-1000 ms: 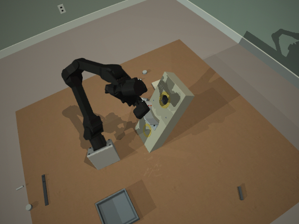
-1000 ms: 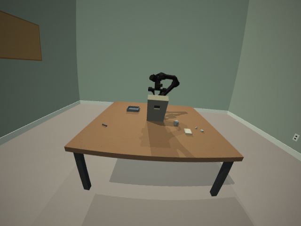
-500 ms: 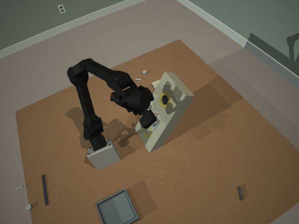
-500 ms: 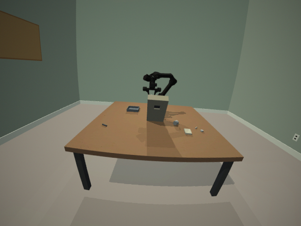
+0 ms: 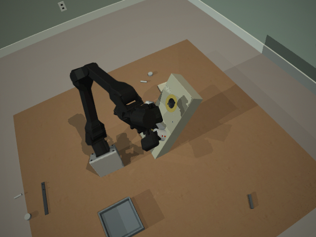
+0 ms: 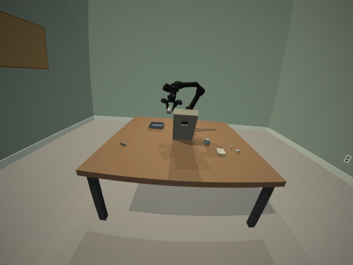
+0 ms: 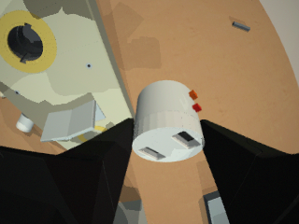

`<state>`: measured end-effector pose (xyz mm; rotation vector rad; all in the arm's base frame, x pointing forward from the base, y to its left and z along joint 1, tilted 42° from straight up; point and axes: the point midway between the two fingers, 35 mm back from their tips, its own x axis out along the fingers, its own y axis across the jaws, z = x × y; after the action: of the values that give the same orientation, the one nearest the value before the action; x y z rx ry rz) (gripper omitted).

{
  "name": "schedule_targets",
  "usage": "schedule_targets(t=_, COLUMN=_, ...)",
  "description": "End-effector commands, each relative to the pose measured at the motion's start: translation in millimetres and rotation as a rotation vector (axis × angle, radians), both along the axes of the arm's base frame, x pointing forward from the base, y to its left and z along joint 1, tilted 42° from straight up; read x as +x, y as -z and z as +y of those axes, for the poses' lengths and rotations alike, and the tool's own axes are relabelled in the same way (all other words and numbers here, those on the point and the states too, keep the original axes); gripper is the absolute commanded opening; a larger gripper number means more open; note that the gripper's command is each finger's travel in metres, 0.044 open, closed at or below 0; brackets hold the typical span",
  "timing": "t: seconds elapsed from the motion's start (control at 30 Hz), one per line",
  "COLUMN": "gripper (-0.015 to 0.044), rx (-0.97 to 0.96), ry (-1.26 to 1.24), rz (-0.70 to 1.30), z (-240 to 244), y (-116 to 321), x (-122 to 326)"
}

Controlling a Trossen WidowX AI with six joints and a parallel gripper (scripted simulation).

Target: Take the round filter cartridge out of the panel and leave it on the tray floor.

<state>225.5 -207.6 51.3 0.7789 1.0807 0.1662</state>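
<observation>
Top view: hand [image 5: 153, 135] [image 6: 170, 108] [image 7: 167, 125] is over the panel's [image 5: 178, 109] [image 6: 184, 132] [image 7: 93, 79] low end; tray [image 5: 136, 214] [image 6: 156, 127] [image 7: 206, 205] lies off toward the bench [image 5: 204, 178] [image 6: 137, 168] [image 7: 234, 75] edge at the bottom of frame, past the arm base [image 5: 108, 164]. Dark bar [image 5: 44, 199] near the left edge, outside the direct path.

Exterior: cartridge [image 5: 160, 134] [image 6: 169, 110] [image 7: 168, 119] is up in the hand, beside the panel's top corner. Tray sits well apart, near the far-left corner.

Wrist: hand closed around the cartridge's sides, slotted face toward the camera, long axis running away from it. Socket [image 5: 171, 103] [image 7: 25, 42] vacant. Judgement: swing trayward, clear the panel edge and flap [image 7: 70, 122], then lower.
</observation>
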Motion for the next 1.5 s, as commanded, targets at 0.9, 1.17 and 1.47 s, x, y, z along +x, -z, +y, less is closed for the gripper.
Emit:
schedule_targets(t=0.9, gripper=0.0000, rx=-0.019, ry=0.810, rz=0.662, z=-87.9, y=123.3, x=-162.7)
schedule_targets(t=1.17, gripper=0.0000, rx=-0.019, ry=0.961, rz=0.797, z=-65.3, y=166.2, x=-216.9)
schedule_targets(t=1.47, gripper=0.0000, rx=-0.009, ry=1.123, rz=0.951, z=-23.8, y=201.8, x=-268.4)
